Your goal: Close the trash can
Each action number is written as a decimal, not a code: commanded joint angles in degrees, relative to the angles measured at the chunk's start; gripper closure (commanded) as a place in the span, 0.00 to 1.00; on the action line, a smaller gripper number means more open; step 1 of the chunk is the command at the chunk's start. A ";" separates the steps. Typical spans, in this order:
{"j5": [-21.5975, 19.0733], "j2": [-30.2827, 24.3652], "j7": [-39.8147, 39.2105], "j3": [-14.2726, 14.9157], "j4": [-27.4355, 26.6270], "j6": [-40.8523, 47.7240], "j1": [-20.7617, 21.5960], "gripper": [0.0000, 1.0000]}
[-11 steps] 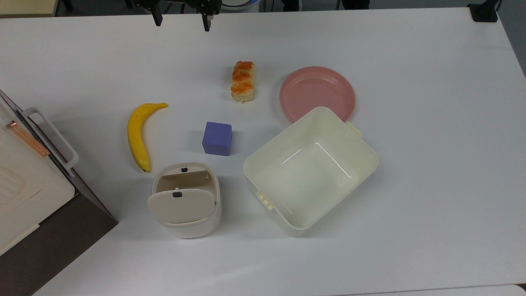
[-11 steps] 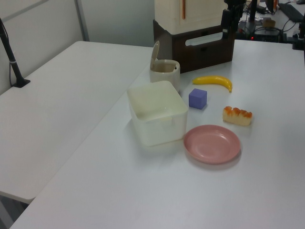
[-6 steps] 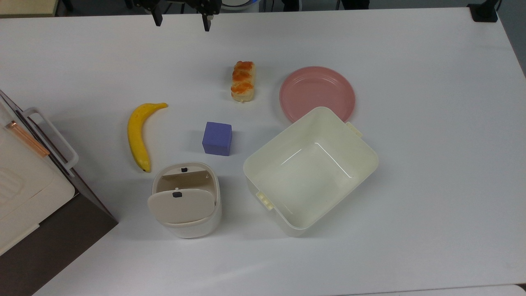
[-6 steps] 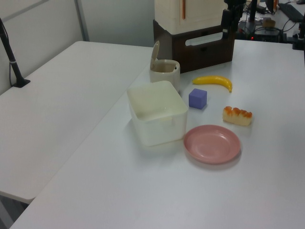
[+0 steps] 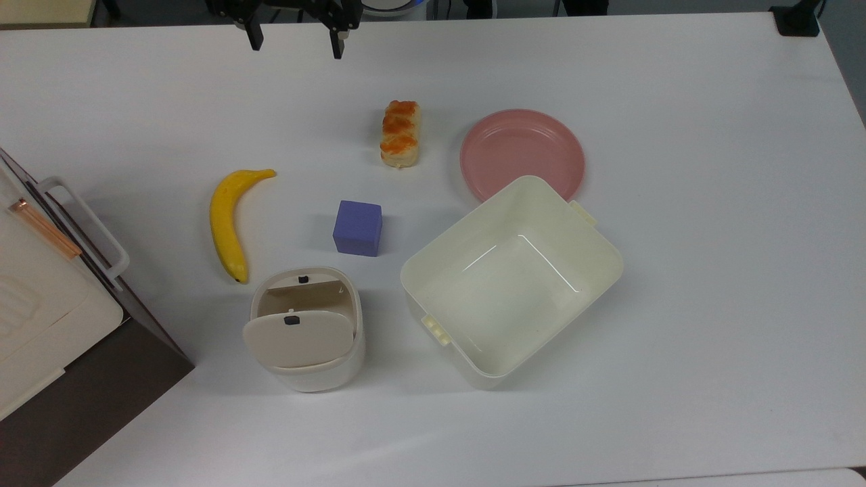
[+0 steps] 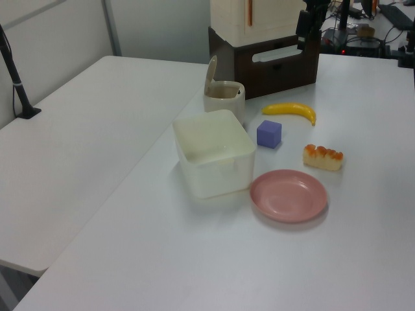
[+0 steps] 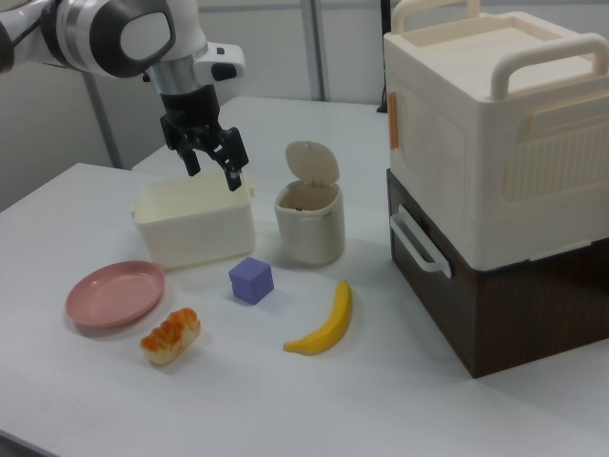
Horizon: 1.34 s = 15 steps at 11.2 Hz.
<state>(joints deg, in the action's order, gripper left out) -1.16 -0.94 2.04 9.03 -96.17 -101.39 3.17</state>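
The trash can [image 5: 306, 368] is a small cream bin near the front of the table in the top view, between the banana and the large tub. Its beige lid [image 5: 298, 338] with a black button stands raised on its hinge, so the inside shows. The can [image 7: 309, 228] and its upright lid [image 7: 312, 162] also appear in the right view, and the can [image 6: 224, 98] in the left view. My gripper [image 5: 295, 46] hangs open and empty above the table's far edge, well away from the can. In the right view the gripper [image 7: 213, 169] is above the large tub.
A banana [image 5: 226, 223], a purple cube [image 5: 357, 228] and a bread piece [image 5: 400, 133] lie between gripper and can, a pink plate off to the side. A large lidless cream tub [image 5: 511, 277] stands beside the can. A cream box on a brown cabinet [image 7: 495, 190] stands close on the other side.
The gripper has shifted slightly toward the top view's left and a little down the picture. Nothing on the table has moved, and the lid stays up.
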 commanded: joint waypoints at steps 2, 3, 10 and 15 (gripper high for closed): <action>0.55 -0.20 -1.24 0.73 -1.12 -2.41 0.87 0.00; 0.55 -0.02 -1.24 0.73 -1.03 -2.50 0.87 0.00; 0.55 1.29 -0.45 0.55 -0.33 -5.13 1.05 0.02; 0.63 3.40 2.60 0.55 1.34 -5.40 1.49 0.22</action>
<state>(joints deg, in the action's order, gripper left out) -1.09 1.15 1.97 8.97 -95.87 -105.31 3.66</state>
